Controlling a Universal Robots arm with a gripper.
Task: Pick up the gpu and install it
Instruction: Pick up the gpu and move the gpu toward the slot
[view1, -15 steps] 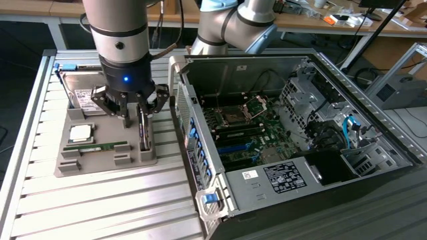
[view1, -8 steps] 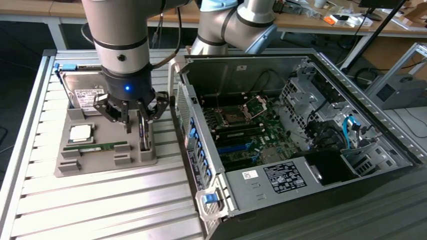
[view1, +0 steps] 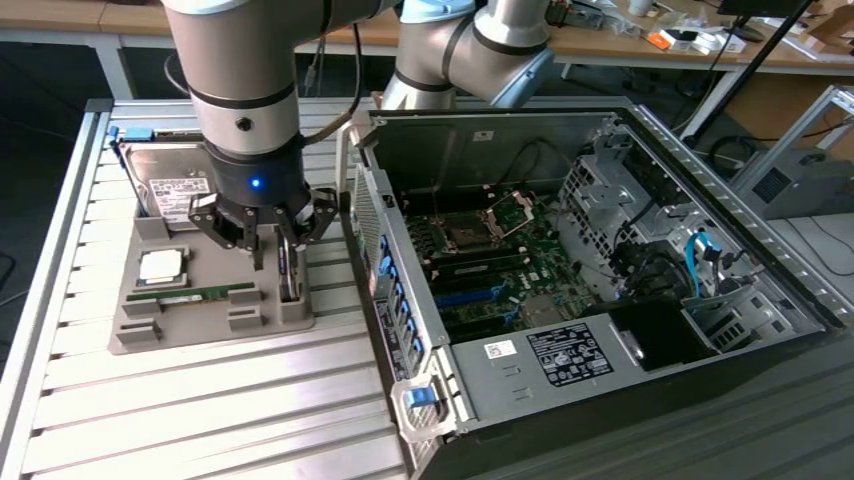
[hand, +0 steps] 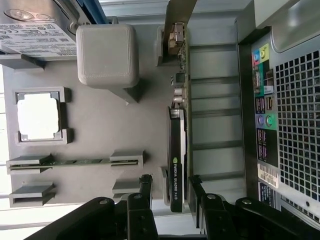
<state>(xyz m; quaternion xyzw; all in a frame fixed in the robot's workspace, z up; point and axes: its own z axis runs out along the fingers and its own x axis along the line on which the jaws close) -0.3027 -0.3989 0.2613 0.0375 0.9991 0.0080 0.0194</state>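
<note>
While the black end effector (view1: 267, 248) hangs with its jaws spread wide, the gpu (view1: 287, 272), a thin dark circuit card with a silver end bracket, stands between them.
We see the card on its edge in a slot of the grey plastic holder tray (view1: 200, 325) on the slatted aluminium tabletop (view1: 200, 420), at the side nearest the open black computer case (view1: 534, 250). In the wrist view the fingertips (hand: 145, 182) stand one at each side of the card, not closed on it. The tray holds also a silver hard drive (view1: 174, 185), a square processor chip (view1: 163, 265) and a narrow green memory stick (view1: 187, 295).
</note>
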